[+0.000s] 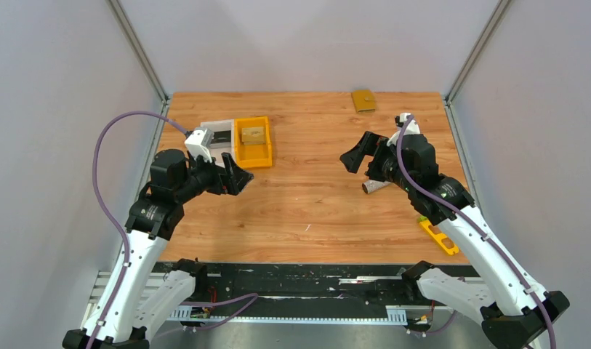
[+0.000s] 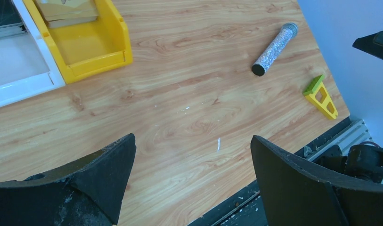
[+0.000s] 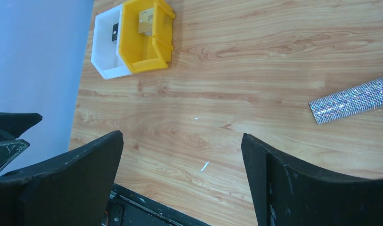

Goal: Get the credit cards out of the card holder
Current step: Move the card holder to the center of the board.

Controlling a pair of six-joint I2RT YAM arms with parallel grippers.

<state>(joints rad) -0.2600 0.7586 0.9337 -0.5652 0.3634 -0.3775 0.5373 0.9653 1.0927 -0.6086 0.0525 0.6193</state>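
Yellow tool (image 1: 439,236) lies flat by the right forearm, well nearer than the card holder (image 1: 363,99) and off to its right. It is on no reach line.

Glitter tube (image 1: 376,187) lies on the table (image 1: 307,211) under the right wrist, almost straight nearer than the card holder and well apart from it.

Right gripper (image 1: 356,154): jaws wide apart and empty. The right wrist view shows only wood between the fingers, which aim at the table middle, away from the card holder.

Left gripper (image 1: 240,177): jaws also wide apart and empty. It hangs well left of the card holder and nearer.

Orange bin (image 1: 252,158) and white tray (image 1: 212,125) sit side by side, touching, far left of the card holder and a little nearer. A tan block rests in the bin; it is not the holder.

Card holder lies flat at the table's far edge, apart from everything else, and looks folded shut. No cards show. Neither wrist view shows it.

Key relation: the holder lies almost straight beyond the right fingertips, so the right arm is clearly nearer. Its outline is close to square and slightly turned; I cannot tell the long axis.

Judgement: the right arm must turn outward and reach farther. Nothing stands between, since the tube lies behind that line. The back wall close behind the holder may cramp an approach from beyond.
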